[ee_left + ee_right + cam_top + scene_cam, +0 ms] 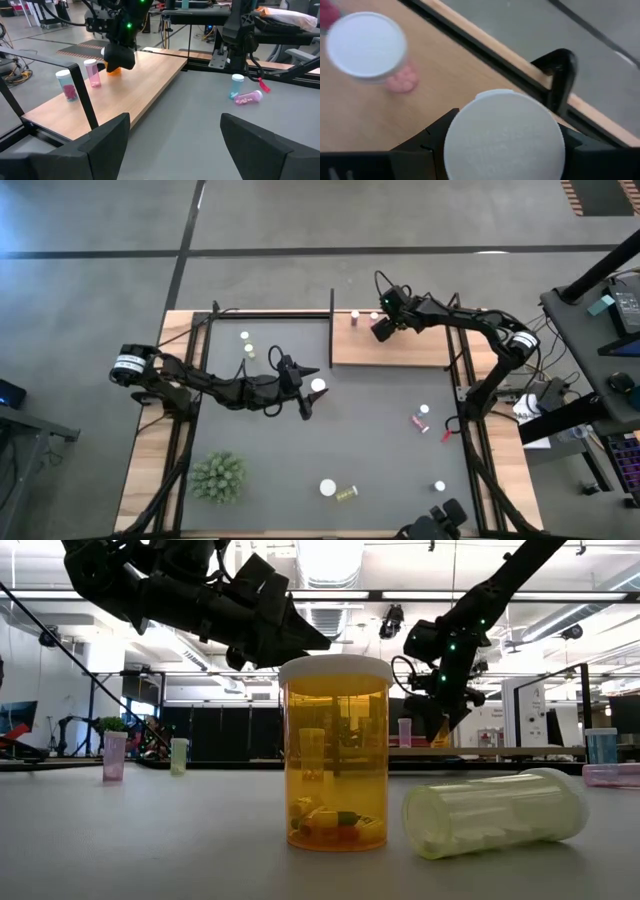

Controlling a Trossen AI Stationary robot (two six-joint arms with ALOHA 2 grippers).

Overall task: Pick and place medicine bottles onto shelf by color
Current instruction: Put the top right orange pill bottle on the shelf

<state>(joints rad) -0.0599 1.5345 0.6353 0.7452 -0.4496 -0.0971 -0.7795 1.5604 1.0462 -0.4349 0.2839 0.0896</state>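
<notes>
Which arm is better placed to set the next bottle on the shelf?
Right: its pincer holds an orange bottle over the shelf. The left pincer is open, empty, over the mat.

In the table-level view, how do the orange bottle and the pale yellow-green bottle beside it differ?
The orange medicine bottle stands upright with its white cap on top; the pale yellow-green medicine bottle lies on its side. The orange one is deep amber with a few capsules at its bottom; the yellow-green one is faint, with pale contents. Both are clear plastic cylinders on the grey mat.
</notes>
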